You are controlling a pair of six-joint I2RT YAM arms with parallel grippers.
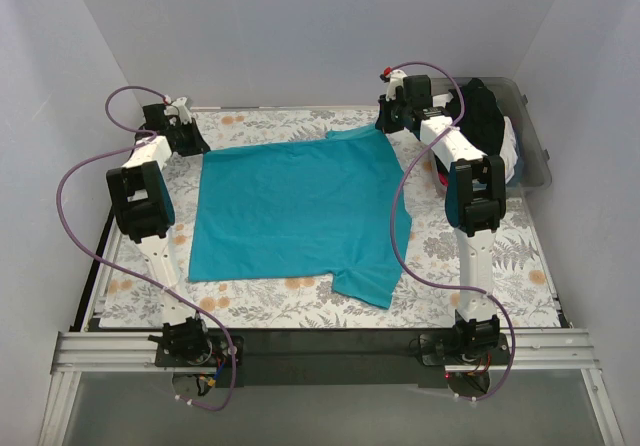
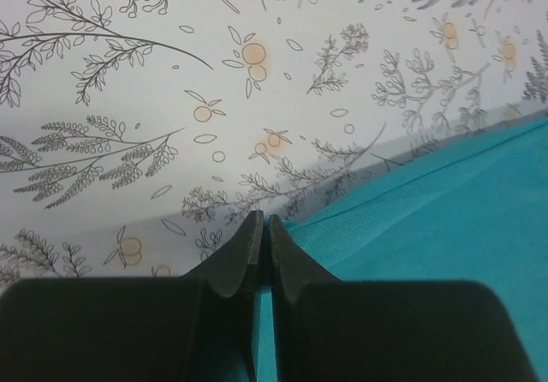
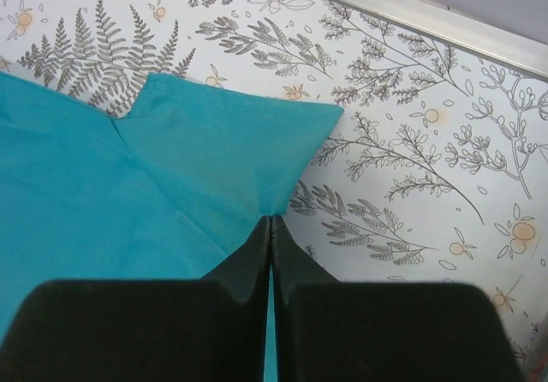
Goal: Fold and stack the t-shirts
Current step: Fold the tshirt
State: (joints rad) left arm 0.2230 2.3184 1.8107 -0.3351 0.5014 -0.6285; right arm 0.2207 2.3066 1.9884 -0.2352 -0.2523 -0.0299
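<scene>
Shirt (image 1: 290, 211) flat. Left gripper (image 2: 259, 222) clamped on its 10 o'clock corner, right gripper (image 3: 271, 222) clamped on 1 o'clock sleeve (image 3: 231, 134). First fold starting; next: lift both evenly.

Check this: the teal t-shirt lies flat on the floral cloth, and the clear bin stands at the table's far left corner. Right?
No. The top external view shows the clear bin at the far right corner. The teal t-shirt does lie flat on the floral cloth.
</scene>
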